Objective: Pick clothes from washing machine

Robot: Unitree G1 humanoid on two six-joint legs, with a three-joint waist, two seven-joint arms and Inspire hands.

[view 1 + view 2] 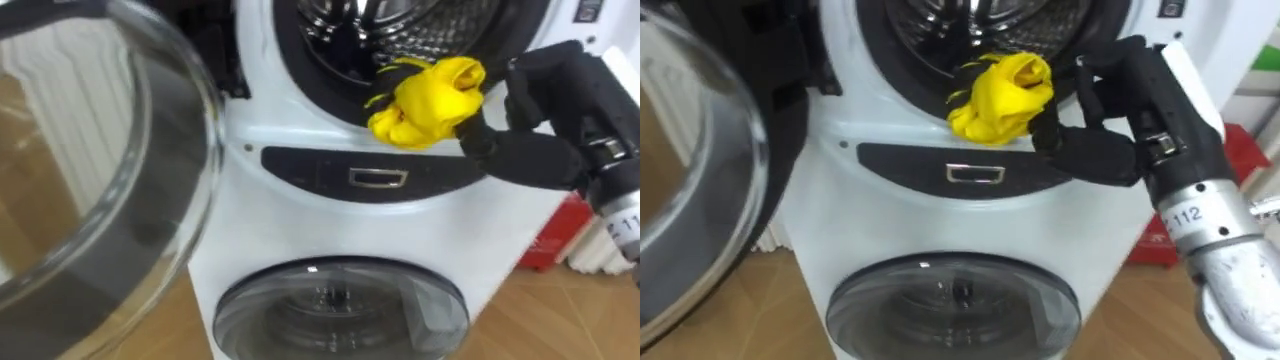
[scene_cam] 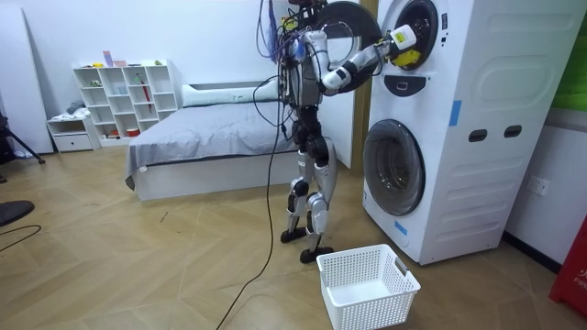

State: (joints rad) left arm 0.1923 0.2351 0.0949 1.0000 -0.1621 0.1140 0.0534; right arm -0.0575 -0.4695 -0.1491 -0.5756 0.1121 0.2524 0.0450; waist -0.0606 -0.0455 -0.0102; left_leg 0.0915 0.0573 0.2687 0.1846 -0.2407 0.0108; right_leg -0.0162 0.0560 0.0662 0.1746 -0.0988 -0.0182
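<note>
Fingers [image 1: 1048, 132] of right hand [image 1: 1110, 140] curl round yellow garment [image 1: 1002, 97], pinching it where it lies bunched on the lower lip of the washing machine drum [image 1: 1060, 25], right of centre. The hold looks shallow.

Risk: cloth snags on the door seal or slips on withdrawal, falling short of the basket.

Drum: bare metal in the visible part. White basket [image 2: 369, 310] (on the floor near the robot's feet): empty.

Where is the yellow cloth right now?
In the left eye view the yellow cloth is up top, right of centre, at the lower rim of the open drum, held in the robot's right hand just above the dark panel.
</note>
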